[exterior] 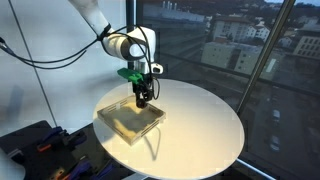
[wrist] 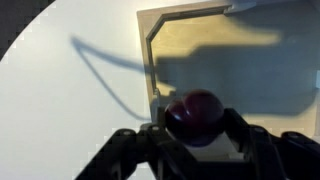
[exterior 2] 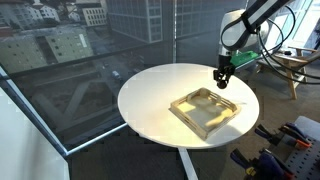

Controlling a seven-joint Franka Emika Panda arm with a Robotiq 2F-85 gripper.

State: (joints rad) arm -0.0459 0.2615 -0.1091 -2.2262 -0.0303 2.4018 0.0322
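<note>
The claw (wrist: 197,128) is clenched around a dark red round object (wrist: 195,108). Just below the claw, a shallow wooden tray (exterior: 112,124) lies on the round white bench (exterior: 205,125).

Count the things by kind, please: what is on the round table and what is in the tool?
Round white table: 1
Shallow tan tray on the table: 1
Dark red round thing, gripped in the tool over the tray: 1
Total: 3
</note>
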